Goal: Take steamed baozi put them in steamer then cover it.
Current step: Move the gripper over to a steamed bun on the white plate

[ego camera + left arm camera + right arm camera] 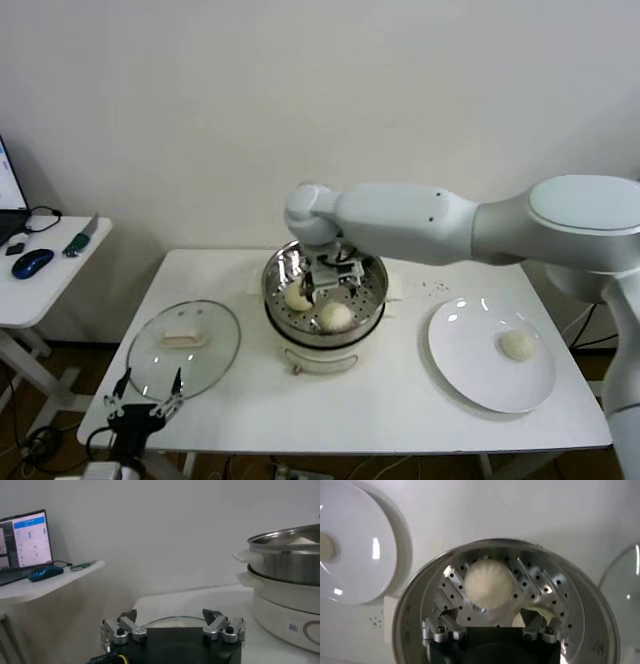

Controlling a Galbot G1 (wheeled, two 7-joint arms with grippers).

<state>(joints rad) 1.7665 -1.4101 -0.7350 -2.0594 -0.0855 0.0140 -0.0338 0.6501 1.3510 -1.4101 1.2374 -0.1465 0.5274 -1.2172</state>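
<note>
The steel steamer (pixel 372 290) stands at the table's middle on its white pot base. Two baozi (pixel 297 298) (pixel 336 316) lie in it. My right gripper (pixel 335 275) hovers just over the basket, open and empty. In the right wrist view its gripper (pixel 489 611) is above one baozi (pixel 488 582), and another baozi (pixel 540 616) shows beside it. A further baozi (pixel 517 345) lies on the white plate (pixel 470 370) at the right. The glass cover (pixel 185 345) lies flat at the left. My left gripper (pixel 145 405) is open, raised at the cover's front edge.
A side table (pixel 60 265) at the far left carries a mouse and a laptop. In the left wrist view the left gripper (pixel 170 614) faces the cover's rim (pixel 172 620), with the steamer (pixel 290 555) to one side. A wall is close behind the table.
</note>
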